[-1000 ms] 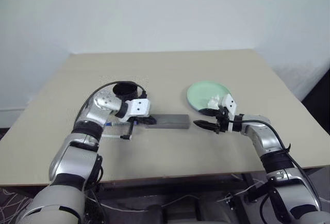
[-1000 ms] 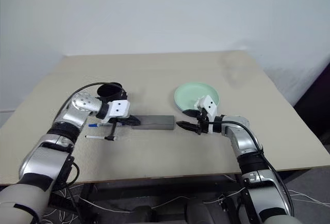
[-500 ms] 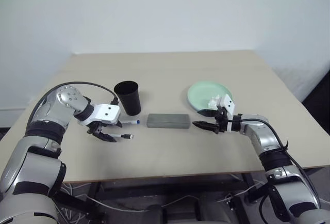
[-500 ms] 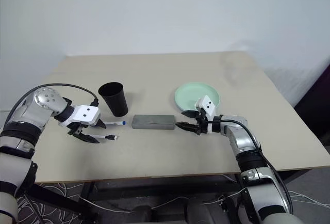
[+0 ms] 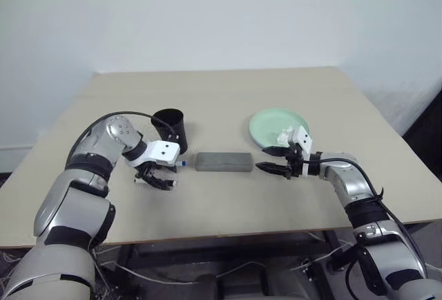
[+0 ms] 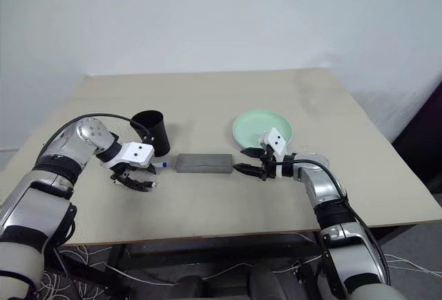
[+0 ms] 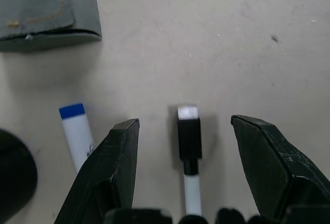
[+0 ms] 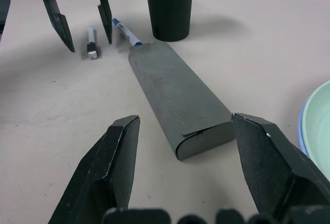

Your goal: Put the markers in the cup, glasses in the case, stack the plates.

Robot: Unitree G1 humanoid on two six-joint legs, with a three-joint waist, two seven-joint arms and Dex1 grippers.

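my left gripper [image 7: 184, 146] stood wide open astride a marker [image 7: 189, 136], whose length ran along my fingers, dark cap pointing away from my wrist.

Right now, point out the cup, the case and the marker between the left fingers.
cup [image 5: 170, 131], left eye view, its side wall.
case [image 8: 178, 97], right wrist view, its flat top.
marker [image 7: 189, 131], left wrist view, its dark cap.
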